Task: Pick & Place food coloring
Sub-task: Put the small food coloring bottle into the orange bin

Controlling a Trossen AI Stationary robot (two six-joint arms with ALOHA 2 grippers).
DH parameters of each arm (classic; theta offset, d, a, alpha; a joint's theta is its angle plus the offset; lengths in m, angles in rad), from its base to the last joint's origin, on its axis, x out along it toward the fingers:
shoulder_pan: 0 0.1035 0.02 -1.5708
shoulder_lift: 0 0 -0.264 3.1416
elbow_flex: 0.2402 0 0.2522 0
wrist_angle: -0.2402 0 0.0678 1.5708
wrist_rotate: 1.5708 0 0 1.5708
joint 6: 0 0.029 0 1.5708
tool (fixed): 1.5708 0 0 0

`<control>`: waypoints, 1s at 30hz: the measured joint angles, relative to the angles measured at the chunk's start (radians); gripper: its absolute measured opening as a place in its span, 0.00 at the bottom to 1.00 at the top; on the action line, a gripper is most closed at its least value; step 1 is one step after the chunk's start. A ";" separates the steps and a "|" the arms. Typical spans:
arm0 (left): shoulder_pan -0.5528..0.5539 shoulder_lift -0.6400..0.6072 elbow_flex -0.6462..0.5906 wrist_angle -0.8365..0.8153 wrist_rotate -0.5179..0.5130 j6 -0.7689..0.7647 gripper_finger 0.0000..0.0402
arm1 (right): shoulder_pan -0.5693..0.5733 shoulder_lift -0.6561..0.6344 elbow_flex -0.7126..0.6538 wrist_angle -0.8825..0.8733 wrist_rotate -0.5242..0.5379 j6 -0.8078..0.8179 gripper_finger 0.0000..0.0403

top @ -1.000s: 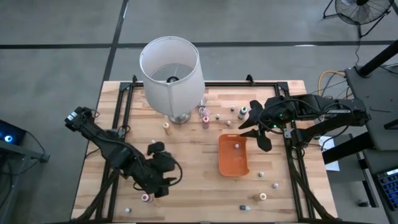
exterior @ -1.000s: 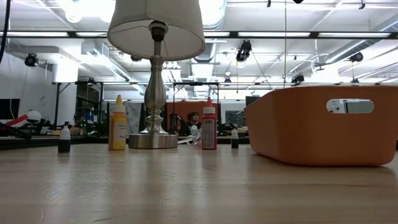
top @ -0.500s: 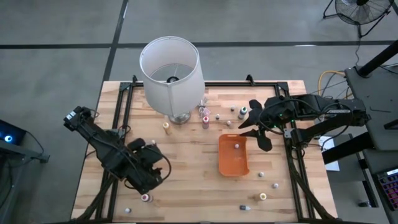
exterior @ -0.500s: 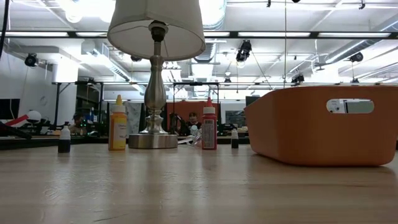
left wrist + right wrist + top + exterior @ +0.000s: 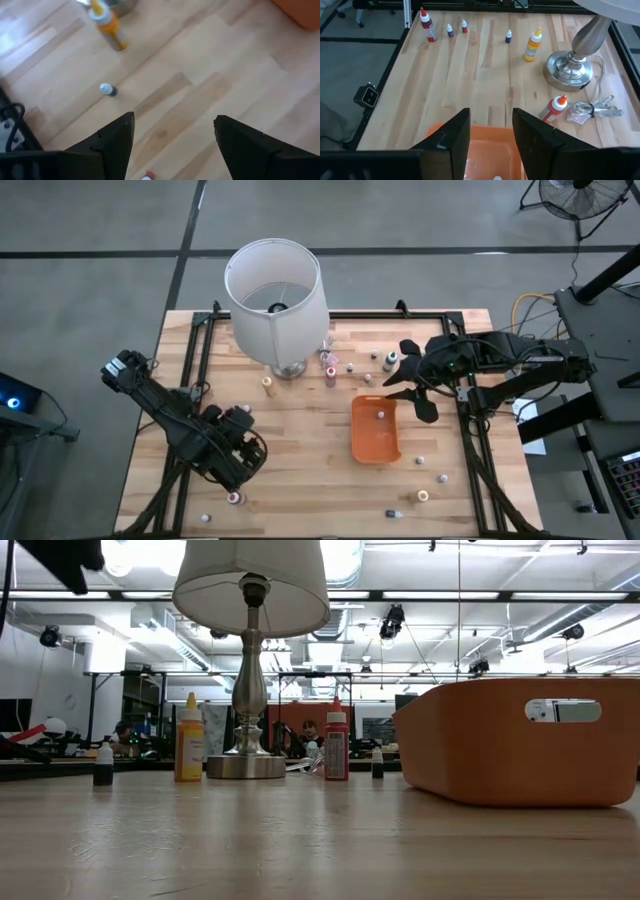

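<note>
A: Where are the bottles?

B: Scattered over the desk (image 5: pixel 300 435). One tiny bottle (image 5: pixel 381 416) already lies in the tray (image 5: pixel 374 442). A red-capped bottle (image 5: pixel 234 498) stands near the front edge, just beside the left end effector (image 5: pixel 240 470). More stand by the lamp (image 5: pixel 276 300).

A: Which arm is at work?

B: The left, I'd judge. Its fingers stand wide and empty above the wood; its wrist view shows a small red bottle (image 5: pixel 147 176) at the frame's edge and a dark bottle (image 5: pixel 107 89) farther off. The right end effector (image 5: pixel 412 380) waits over the tray's far end, jaws fairly narrow, holding nothing.

A: How should it take that bottle?

B: Centre the cap between the fingers first, come straight down, and close low on the body. It is small and light, so a glancing finger would likely tip it.
</note>
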 joint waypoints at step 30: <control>-0.008 0.004 -0.419 0.220 -0.204 -0.614 0.61 | 0.000 0.038 0.000 0.150 0.027 -0.131 0.36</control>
